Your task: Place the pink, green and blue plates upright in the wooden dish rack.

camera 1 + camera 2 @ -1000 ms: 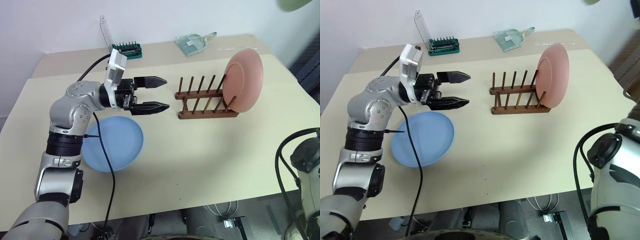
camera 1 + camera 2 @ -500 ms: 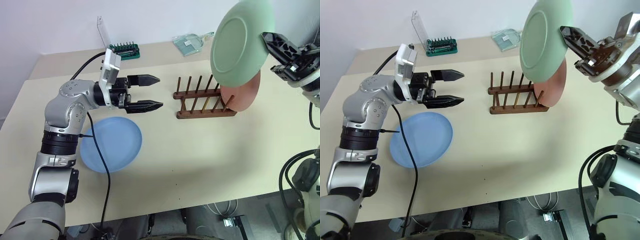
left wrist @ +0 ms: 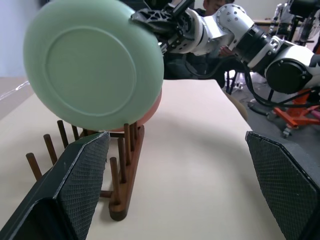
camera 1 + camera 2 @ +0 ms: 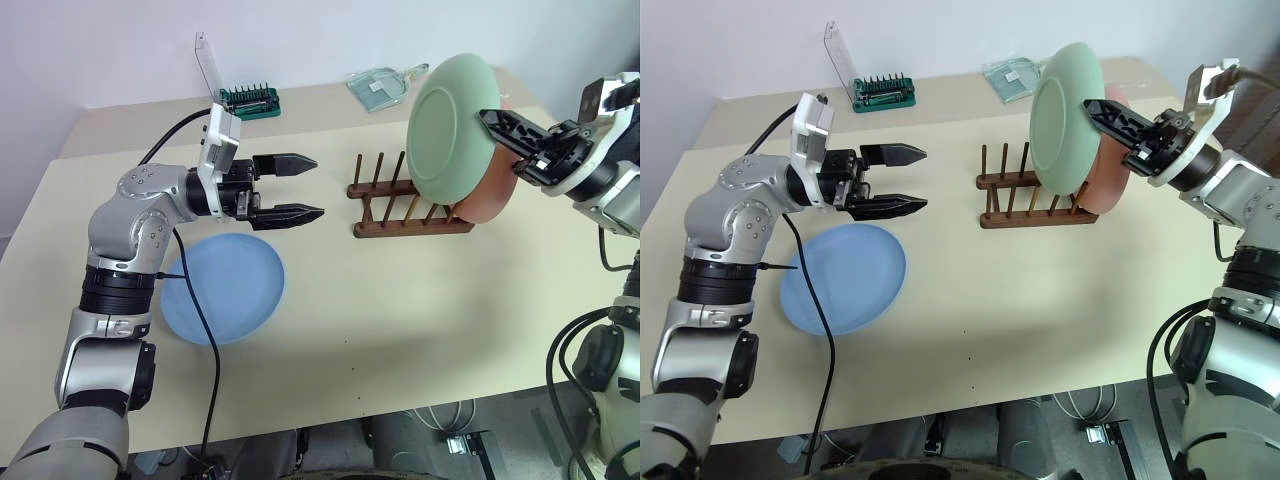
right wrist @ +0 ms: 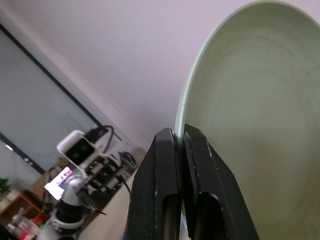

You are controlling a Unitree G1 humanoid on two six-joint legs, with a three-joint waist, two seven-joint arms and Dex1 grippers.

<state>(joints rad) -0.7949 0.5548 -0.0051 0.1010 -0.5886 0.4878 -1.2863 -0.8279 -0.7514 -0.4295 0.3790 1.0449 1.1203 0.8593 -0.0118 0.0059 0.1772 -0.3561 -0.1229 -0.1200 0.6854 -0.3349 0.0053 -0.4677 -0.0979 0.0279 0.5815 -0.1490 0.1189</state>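
Right gripper [image 4: 490,122] pinches the green plate [image 4: 450,130] by its rim, holding it upright just above the wooden dish rack [image 4: 410,205], directly in front of the pink plate [image 4: 492,195] already standing at the rack's right end. Left of the rack, the left gripper [image 4: 312,186] hangs level with jaws spread and empty, pointing at the rack; the blue plate [image 4: 222,288] lies flat on the table [image 4: 400,320] below it.

From the left wrist, the green plate hovers over the rack's pegs, not yet seated.

From the right wrist, both fingers [image 5: 160,170] clamp the thin rim. The plate looks stiff, light and smooth, likely to swivel in so narrow a grip.
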